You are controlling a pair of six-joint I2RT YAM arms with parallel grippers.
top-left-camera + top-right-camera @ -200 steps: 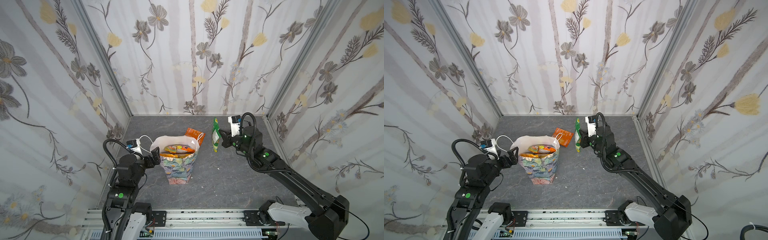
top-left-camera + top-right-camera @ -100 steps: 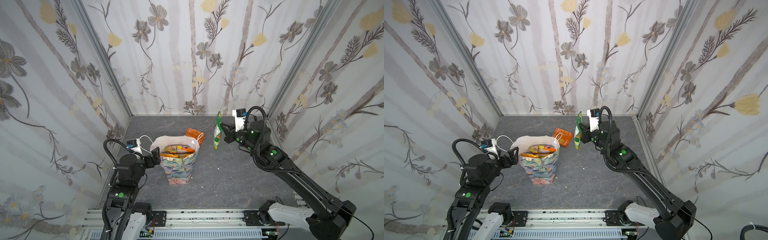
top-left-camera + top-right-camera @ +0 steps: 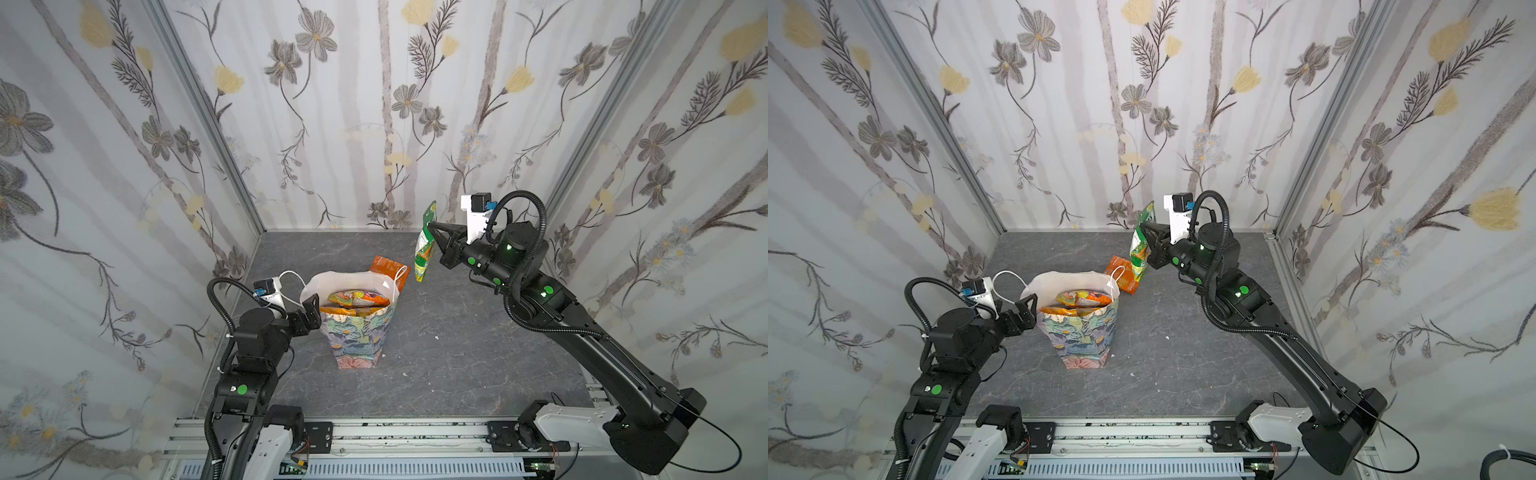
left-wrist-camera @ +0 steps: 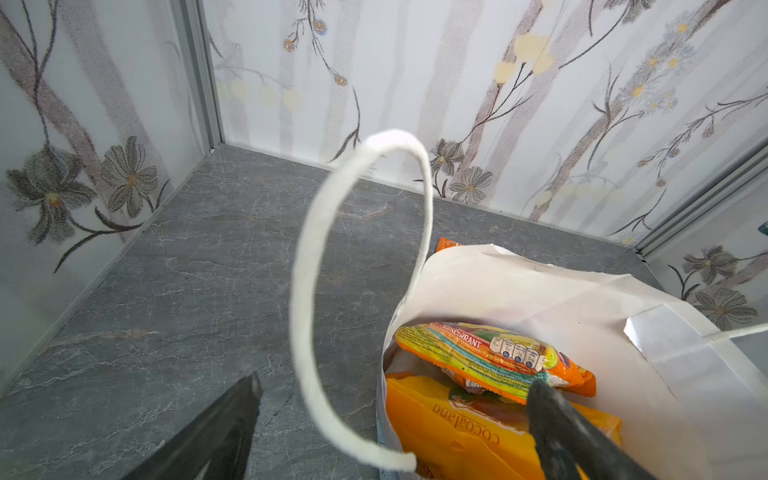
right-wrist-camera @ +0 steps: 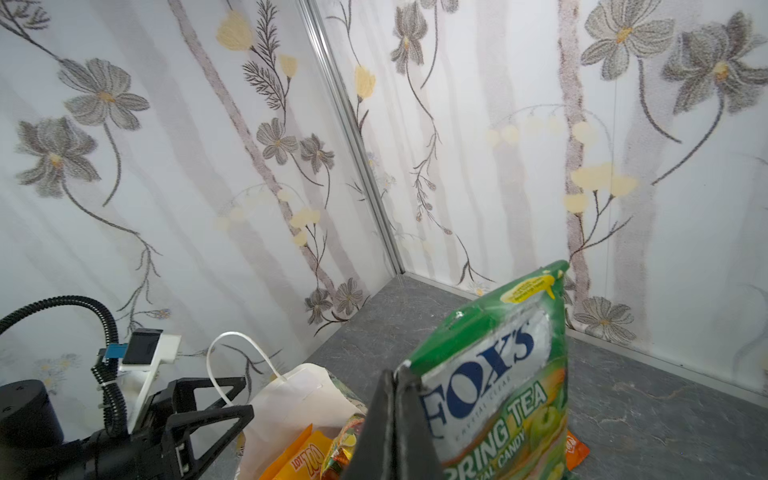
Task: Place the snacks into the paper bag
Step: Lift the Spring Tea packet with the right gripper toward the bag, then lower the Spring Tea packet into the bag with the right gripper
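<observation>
The floral paper bag [image 3: 358,332] [image 3: 1084,336] stands open mid-table, with several snacks [image 3: 355,299] [image 3: 1080,300] inside. My right gripper [image 3: 432,227] [image 3: 1144,226] is shut on the edge of a green FOX'S packet [image 3: 424,249] [image 3: 1139,246] [image 5: 498,374], which hangs in the air to the right of and behind the bag. My left gripper [image 3: 313,308] [image 3: 1028,305] [image 4: 395,384] is open astride the bag's left wall [image 4: 540,291], one finger outside and one over an orange-yellow packet [image 4: 457,436] and a striped packet [image 4: 478,353].
An orange packet [image 3: 387,268] [image 3: 1124,277] [image 5: 577,451] lies on the grey table behind the bag. A white cord handle [image 4: 307,270] loops up between my left fingers. Flowered walls close in the left, back and right sides. An aluminium rail [image 3: 395,432] runs along the front.
My right gripper has lifted the green packet higher, staying to the right of the bag. The left arm and the bag have not moved.
</observation>
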